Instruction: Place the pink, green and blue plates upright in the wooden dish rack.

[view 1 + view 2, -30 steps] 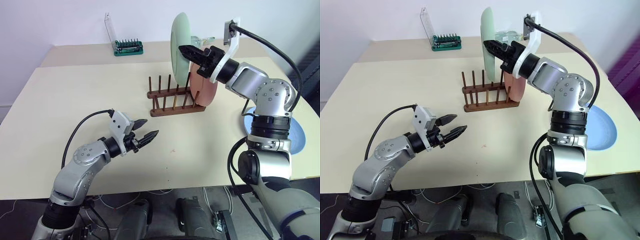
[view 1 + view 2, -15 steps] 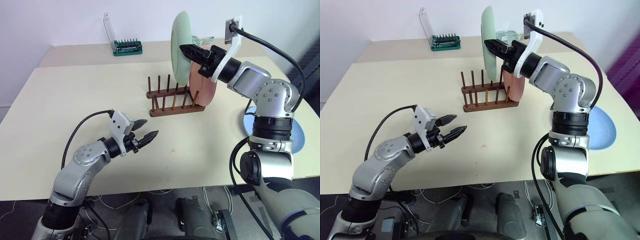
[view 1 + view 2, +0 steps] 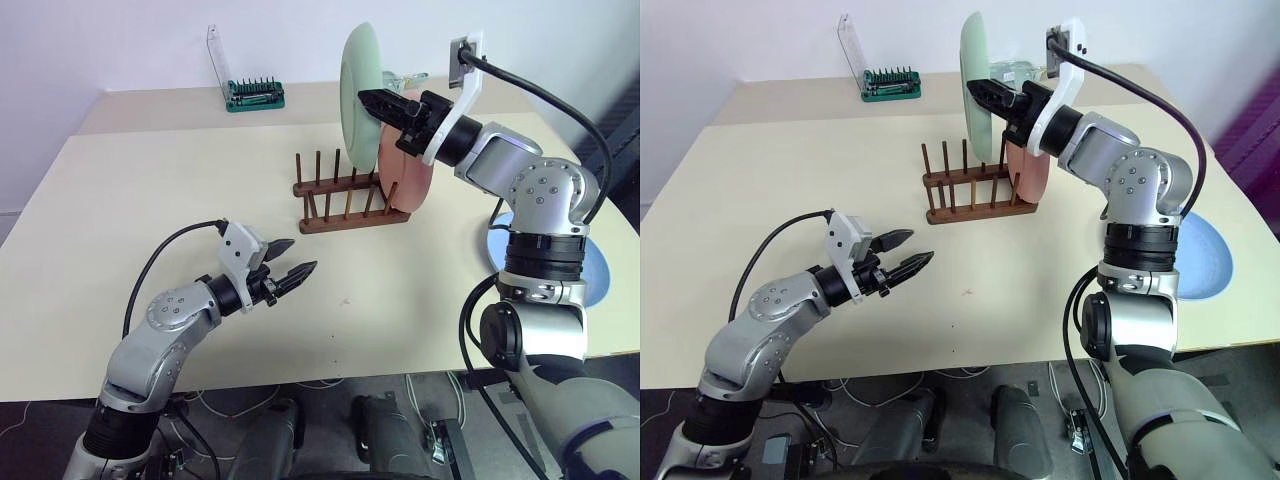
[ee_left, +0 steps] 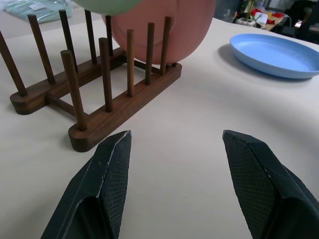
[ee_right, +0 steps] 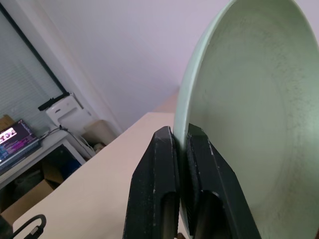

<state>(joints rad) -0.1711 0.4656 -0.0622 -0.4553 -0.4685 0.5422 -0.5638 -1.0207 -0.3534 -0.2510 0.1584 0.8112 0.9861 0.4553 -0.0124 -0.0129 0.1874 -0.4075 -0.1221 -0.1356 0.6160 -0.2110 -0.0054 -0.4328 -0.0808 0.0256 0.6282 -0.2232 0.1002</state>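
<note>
Head views: we see the right gripper (image 3: pixel 372 98) pinching the rim of the green plate (image 3: pixel 357 70), which it holds upright in the air just above the wooden dish rack (image 3: pixel 350 205).
Pink plate (image 3: pixel 412 175): we find it standing upright at the rack's right end, behind the raised gripper.
Blue plate (image 3: pixel 598 270): it lies flat on the table (image 3: pixel 150 200) at the right, well apart from the rack.
Left gripper (image 3: pixel 290 262): it hovers low over the table with its jaws parted and nothing between them.
Change: we see no shift in plates, rack or arms against a second ago.
Left wrist view: our own two fingers (image 4: pixel 107 174) stand wide; beyond them sit the dark pegs of the rack, the salmon plate slotted between pegs, the light blue plate shallow and matte on the table.
Right wrist view: both black fingers (image 5: pixel 159 179) clamp the pale mint rim edge-on, the plate's speckled matte hollow on one side.
</note>
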